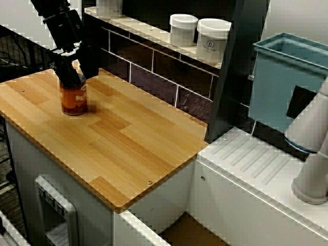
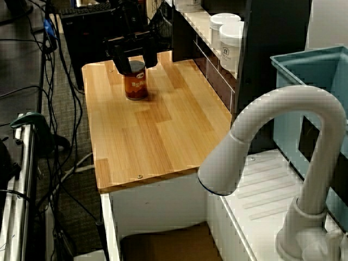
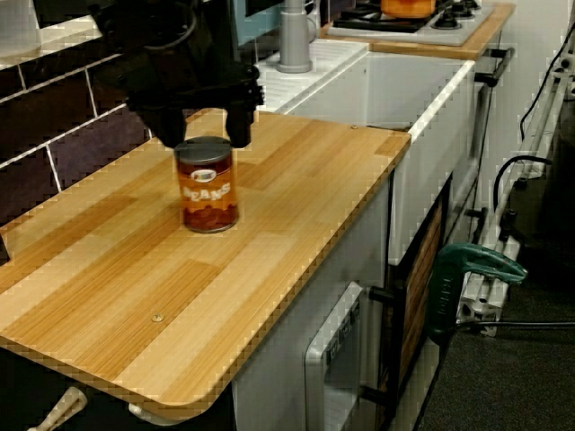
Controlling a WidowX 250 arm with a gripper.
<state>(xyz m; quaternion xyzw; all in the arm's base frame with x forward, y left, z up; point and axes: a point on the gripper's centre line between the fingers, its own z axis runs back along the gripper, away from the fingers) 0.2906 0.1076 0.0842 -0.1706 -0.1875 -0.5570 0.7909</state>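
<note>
black gripper [image 3: 203, 139] hanging with fingers spread astride a cylindrical metal beans can [image 3: 207, 193], standing on grained wooden counter [image 3: 296, 189], white jars [image 1: 212, 41] sitting far right

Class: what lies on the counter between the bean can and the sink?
Nothing: bare counter from can to sink, in the view along the counter.

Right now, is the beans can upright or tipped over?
Upright. The beans can stands on its flat base on the wooden counter, its label level and its top facing up by the fingers.
</note>
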